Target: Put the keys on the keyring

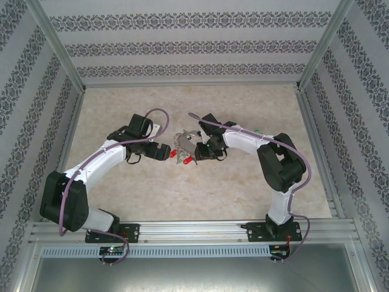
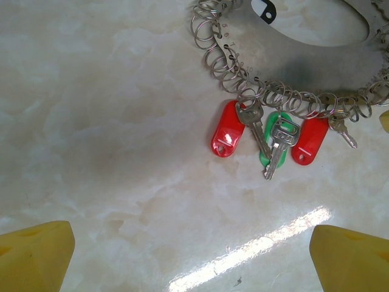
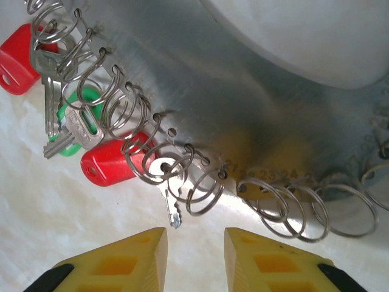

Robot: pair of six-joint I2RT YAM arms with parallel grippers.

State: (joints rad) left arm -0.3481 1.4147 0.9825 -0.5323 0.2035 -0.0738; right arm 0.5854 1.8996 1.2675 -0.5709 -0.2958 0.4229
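The keys (image 2: 276,143) — 2 red-headed, 1 green-headed, plus 1 small bare one — are clipped on the small rings (image 2: 209,42) at the keyring (image 2: 316,58) edge. They are laid flat on the table (image 2: 91,121), long axes radiating outward, tips aimed toward the left gripper (image 2: 194,261). That gripper is seen wide open and empty, well short of them. The right gripper (image 3: 196,258) — fingers narrowly parted, nothing gripped — is placed just beside the keyring edge.
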